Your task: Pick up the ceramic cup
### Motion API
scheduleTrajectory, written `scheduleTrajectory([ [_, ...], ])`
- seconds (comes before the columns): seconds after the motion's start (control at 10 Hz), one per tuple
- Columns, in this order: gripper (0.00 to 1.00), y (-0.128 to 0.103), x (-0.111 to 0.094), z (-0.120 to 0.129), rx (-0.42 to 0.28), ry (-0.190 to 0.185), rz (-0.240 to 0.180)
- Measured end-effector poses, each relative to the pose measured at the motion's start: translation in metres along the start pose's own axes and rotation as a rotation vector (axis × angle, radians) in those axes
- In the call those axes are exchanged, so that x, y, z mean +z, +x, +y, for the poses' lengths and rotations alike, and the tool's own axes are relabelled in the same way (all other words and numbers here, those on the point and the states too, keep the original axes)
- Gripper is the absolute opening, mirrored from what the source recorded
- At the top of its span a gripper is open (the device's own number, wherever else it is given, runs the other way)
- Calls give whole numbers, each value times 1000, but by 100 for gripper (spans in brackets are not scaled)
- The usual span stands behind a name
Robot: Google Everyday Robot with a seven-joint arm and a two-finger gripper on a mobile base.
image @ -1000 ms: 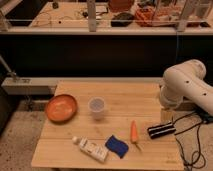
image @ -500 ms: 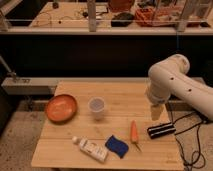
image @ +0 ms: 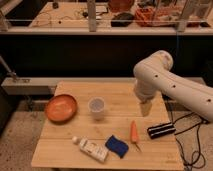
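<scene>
Just right of the orange bowl [image: 61, 108], the ceramic cup [image: 97, 107] stands upright on the surface [image: 120, 94]. Further right our end effector [image: 145, 108] hangs wide and empty; we should centre it over the cup before descending.

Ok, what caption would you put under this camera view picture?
Robot gripper hangs over the wooden table, apart from the ceramic cup.

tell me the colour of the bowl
Orange-brown bowl, camera view; the gripper hangs right of the ceramic cup.
</scene>
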Motion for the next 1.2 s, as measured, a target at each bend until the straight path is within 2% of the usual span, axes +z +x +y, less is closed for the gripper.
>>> scheduleTrajectory([
  [0.2,80,-3,-1,-4,-29,5,0],
  [0.6,80,-49,-6,-27,-131,25,-7],
  [0.9,80,-53,-6,-32,-180,24,-10],
  [1.2,80,-81,-7,-46,-233,36,-25],
])
